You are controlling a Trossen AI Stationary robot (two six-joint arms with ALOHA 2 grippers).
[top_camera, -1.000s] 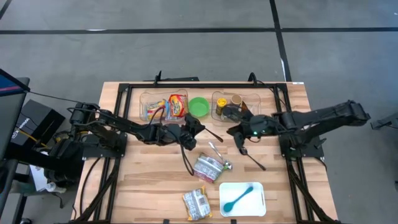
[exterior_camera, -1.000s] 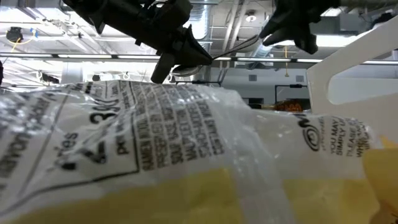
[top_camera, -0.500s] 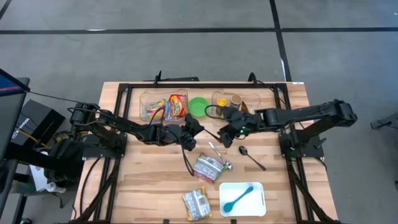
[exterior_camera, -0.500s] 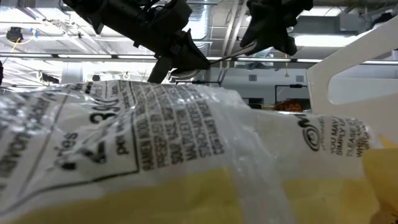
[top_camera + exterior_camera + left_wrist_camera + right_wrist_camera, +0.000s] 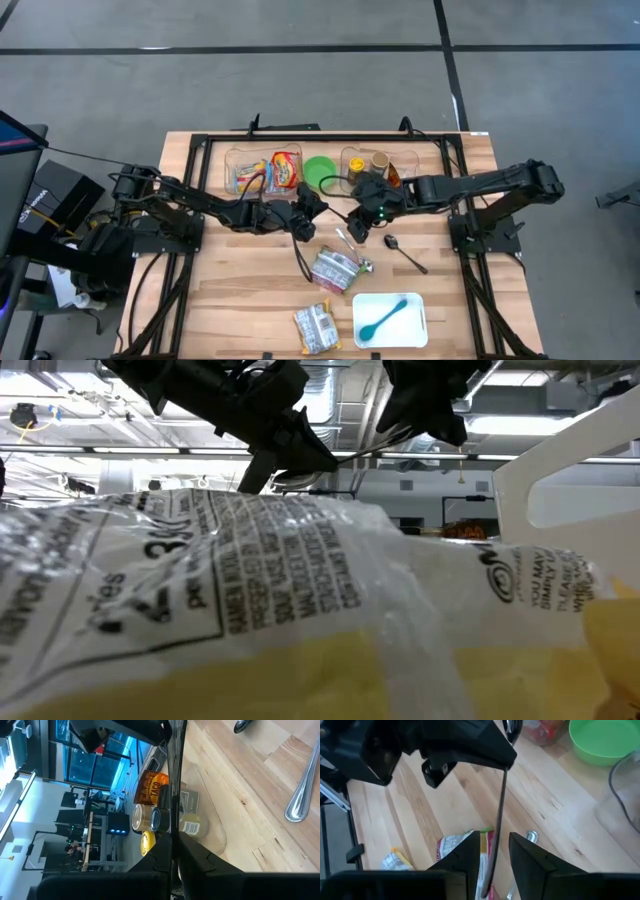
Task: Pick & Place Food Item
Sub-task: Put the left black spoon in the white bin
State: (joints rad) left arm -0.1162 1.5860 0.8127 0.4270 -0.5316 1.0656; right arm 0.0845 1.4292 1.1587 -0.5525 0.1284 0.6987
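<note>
My left gripper (image 5: 312, 208) is mid-table, shut on a thin dark rod (image 5: 499, 815) that sticks out toward the right arm. My right gripper (image 5: 358, 224) is open. Its two fingers (image 5: 470, 857) stand on either side of the rod's free end; whether they touch it I cannot tell. On the near side of both grippers a silver food packet (image 5: 335, 269) lies flat on the table. A yellow snack packet (image 5: 317, 328) lies near the front edge and fills the low view (image 5: 250, 590). My left gripper pinches the thin dark rod (image 5: 172, 820) between its two fingers, and the rod runs straight out past the fingertips (image 5: 492, 757). The rod is lifted clear of the table, its free end (image 5: 491, 875) pointing toward the right arm.
A white tray (image 5: 412, 330) with a blue spoon (image 5: 385, 318) sits front right. A metal spoon (image 5: 405, 252) and metal cutlery (image 5: 350, 245) lie mid-table. At the back stand a bin of packets (image 5: 265, 172), a green bowl (image 5: 320, 171) and a bin of jars (image 5: 375, 163).
My right gripper has moved toward the table's left edge, away from the metal spoon and up to the left gripper, until its fingers stand around the rod's free end. The spoon has stayed where it was.
</note>
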